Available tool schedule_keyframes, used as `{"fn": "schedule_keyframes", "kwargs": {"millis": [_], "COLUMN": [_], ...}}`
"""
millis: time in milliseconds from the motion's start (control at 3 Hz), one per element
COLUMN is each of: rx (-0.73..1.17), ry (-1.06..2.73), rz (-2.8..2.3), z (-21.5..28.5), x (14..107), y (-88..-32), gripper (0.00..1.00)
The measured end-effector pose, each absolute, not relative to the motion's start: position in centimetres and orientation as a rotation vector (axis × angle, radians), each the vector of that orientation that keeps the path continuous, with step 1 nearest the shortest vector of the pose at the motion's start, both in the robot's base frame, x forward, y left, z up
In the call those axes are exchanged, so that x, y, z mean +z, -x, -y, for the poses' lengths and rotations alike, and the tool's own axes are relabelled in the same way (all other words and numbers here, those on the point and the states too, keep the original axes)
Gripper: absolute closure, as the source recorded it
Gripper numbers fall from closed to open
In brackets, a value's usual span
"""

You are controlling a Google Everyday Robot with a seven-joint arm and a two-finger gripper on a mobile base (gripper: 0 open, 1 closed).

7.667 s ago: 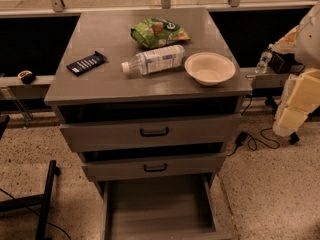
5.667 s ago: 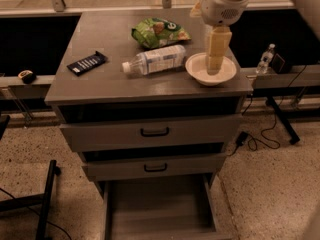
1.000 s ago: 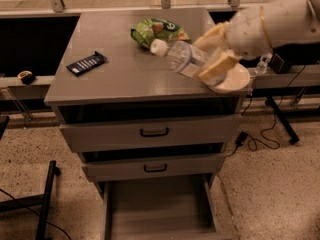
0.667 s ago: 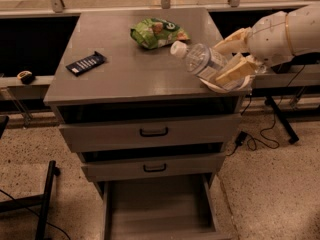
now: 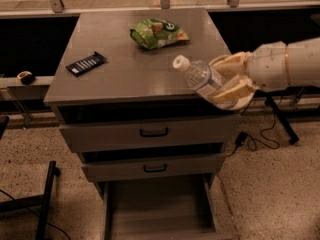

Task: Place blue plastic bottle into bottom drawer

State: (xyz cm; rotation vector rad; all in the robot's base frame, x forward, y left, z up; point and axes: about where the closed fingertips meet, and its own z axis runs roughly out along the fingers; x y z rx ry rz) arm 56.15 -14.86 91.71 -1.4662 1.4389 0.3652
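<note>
Jaws pinch tilted blue plastic bottle (image 5: 199, 76); gripper (image 5: 226, 84) above cabinet (image 5: 125, 81) front-right corner. Risks: bottle slipping out, or clipping 2 upper drawers (image 5: 115, 136) before bottom drawer (image 5: 159, 210).

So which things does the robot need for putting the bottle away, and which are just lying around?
Needed for the job:
- blue plastic bottle, tilted, gripped in the tool over the cabinet's right front corner
- bottom drawer, open

Just lying about:
- green snack bag on the cabinet top
- dark wrapped bar on the cabinet top
</note>
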Motion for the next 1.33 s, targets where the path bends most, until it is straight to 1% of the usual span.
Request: {"fn": "schedule_keyframes", "kwargs": {"millis": [333, 667, 1000, 1333], "rx": [0.431, 0.468, 0.515, 0.516], "ry": [1.370, 1.355, 1.335, 1.335], "rz": [-1.439, -1.429, -1.422, -1.422], "z": [16.8, 17.6, 17.4, 17.4], "x": [88.9, 86.9, 84.8, 84.7], "y": [-53.1, -51.9, -51.6, -51.6], "gripper": [1.00, 1.00, 1.00, 1.00]}}
